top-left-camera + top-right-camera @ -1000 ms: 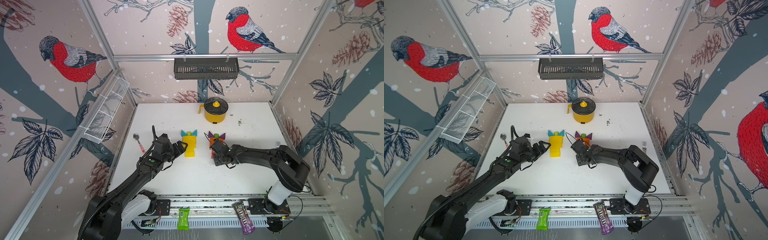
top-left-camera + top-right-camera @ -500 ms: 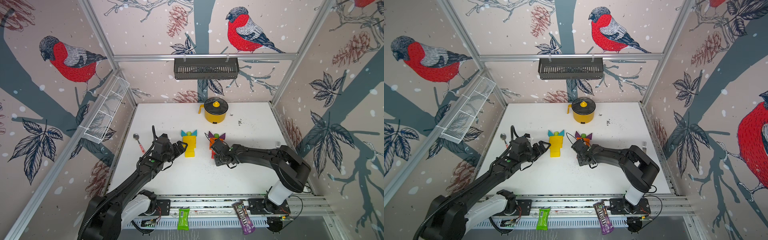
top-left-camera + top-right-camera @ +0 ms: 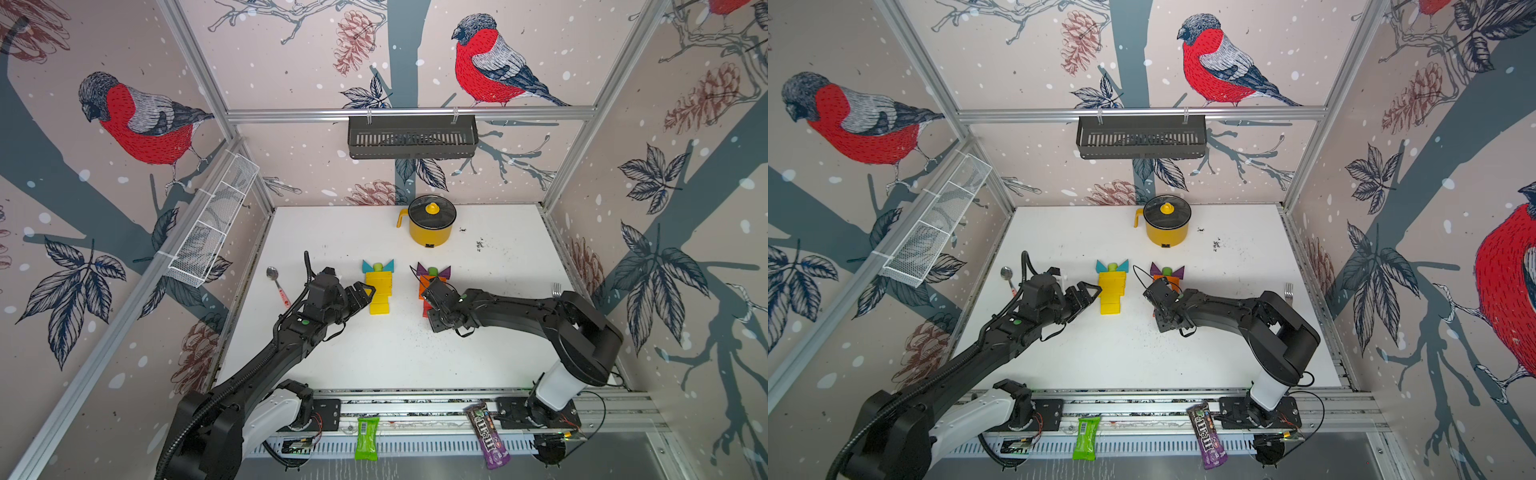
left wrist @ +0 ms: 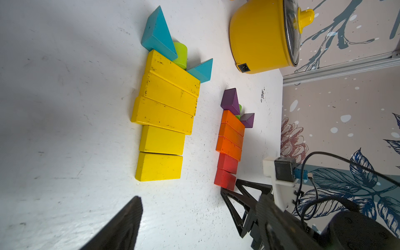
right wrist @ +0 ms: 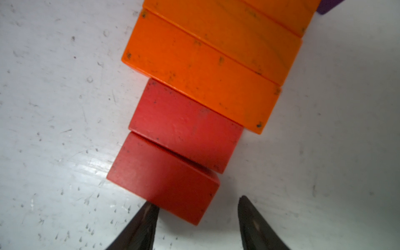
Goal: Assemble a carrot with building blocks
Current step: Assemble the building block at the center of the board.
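The right hand [image 5: 197, 201], jaws apart and empty, sits at the near side of the end red block [image 5: 162, 175], whose long axis runs left-right.

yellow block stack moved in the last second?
No. The yellow block stack keeps the same offset from the yellow pot in both top views.

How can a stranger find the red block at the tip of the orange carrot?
Start at the yellow pot at the back of the white table; two block carrots lie in front of it. Take the orange carrot, not the yellow carrot, and follow it away from its purple triangles. After the inner red block comes the tip red block, the last piece, no block beyond it.
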Controlling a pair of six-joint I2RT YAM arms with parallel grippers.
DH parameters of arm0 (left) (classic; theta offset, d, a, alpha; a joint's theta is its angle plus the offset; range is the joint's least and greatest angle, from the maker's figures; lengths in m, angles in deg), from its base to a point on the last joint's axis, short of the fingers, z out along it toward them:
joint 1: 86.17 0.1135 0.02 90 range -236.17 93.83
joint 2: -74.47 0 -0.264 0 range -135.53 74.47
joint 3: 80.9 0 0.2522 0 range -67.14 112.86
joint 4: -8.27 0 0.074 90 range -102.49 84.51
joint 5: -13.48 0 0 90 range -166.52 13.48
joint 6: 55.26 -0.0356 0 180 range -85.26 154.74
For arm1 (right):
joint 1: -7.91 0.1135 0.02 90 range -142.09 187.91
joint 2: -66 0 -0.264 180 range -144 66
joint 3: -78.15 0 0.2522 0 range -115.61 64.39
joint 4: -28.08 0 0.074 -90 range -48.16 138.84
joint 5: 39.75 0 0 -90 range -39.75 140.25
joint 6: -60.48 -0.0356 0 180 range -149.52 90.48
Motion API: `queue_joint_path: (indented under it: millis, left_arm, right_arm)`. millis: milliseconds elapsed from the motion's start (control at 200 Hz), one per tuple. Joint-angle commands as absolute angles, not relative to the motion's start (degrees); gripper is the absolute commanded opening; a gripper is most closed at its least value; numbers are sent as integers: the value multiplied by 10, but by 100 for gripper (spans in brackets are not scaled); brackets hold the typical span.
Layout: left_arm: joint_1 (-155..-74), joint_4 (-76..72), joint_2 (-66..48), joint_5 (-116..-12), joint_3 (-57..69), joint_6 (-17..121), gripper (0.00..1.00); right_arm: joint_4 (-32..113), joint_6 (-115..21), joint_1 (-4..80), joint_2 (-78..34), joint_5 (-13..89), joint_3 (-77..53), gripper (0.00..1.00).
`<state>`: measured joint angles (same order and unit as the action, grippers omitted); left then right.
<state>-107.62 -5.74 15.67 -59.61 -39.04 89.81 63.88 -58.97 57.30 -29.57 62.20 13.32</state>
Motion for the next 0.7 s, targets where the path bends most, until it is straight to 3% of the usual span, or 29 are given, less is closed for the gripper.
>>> queue_joint_path:
  millis: [0, 695]
  left_arm:
    - [-1075, -48, 157, -588, -389, 894, 84]
    - [-1076, -43, 153, -586, -389, 894, 84]
  right_arm:
    - [679, -575, 573, -292, 623, 137, 60]
    - [665, -571, 547, -278, 626, 143, 59]
